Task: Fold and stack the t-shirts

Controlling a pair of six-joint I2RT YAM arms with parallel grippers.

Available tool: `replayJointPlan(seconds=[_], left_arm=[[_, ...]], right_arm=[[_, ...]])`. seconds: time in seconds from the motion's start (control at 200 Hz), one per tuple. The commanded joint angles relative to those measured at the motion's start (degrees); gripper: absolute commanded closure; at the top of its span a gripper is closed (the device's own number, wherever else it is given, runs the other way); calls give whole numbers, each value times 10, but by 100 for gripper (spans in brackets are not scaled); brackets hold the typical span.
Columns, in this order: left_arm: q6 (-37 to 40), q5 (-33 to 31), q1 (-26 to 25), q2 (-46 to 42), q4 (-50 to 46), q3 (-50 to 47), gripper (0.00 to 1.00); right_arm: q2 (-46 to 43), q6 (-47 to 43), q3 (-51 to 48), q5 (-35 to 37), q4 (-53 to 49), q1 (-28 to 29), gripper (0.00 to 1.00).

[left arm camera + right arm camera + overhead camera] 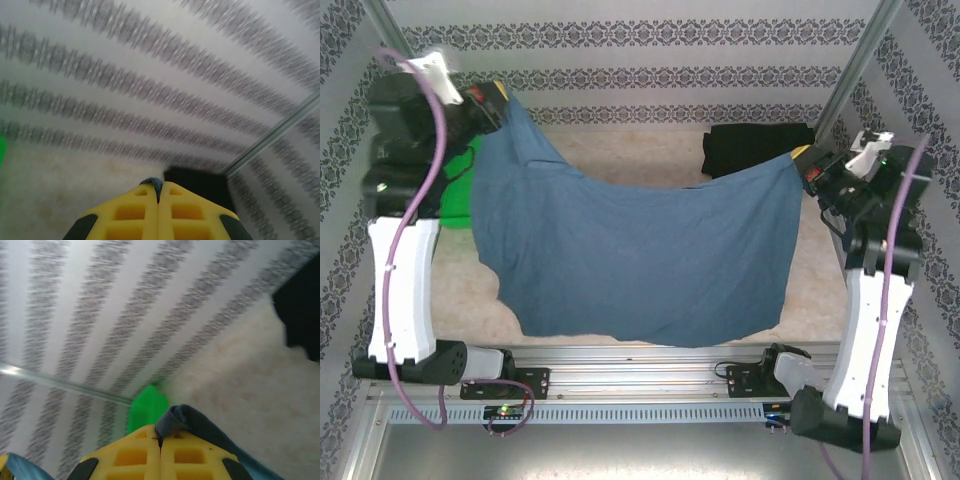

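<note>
The slate-blue t-shirt hangs stretched in the air between both arms, sagging in the middle, its lower hem near the table's front edge. My left gripper is shut on its upper left corner; a bit of blue cloth pokes out between the yellow fingers. My right gripper is shut on the upper right corner, where a blue fold bulges from the closed fingertips. The black t-shirt lies folded at the back right of the table, also seen as a dark patch.
The green basket sits at the left, mostly behind the left arm and the blue shirt, and appears as a green shape. Patterned walls enclose the beige table. Metal posts stand at the back corners.
</note>
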Motion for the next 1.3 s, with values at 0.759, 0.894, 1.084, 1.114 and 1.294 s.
replayJointPlan(seconds=[0.759, 0.894, 1.084, 1.114, 1.294], left_arm=[[74, -7, 10, 426, 143, 22, 100], [52, 6, 10, 414, 149, 19, 100], [-16, 55, 10, 331, 179, -67, 100], [-29, 62, 10, 312, 188, -95, 100], [-116, 105, 10, 194, 233, -264, 100]], right_arm=[[621, -185, 192, 131, 100, 40, 100], [626, -191, 203, 137, 92, 35, 100], [568, -201, 138, 128, 101, 28, 100], [557, -204, 122, 128, 103, 27, 100], [491, -213, 24, 124, 106, 19, 100]])
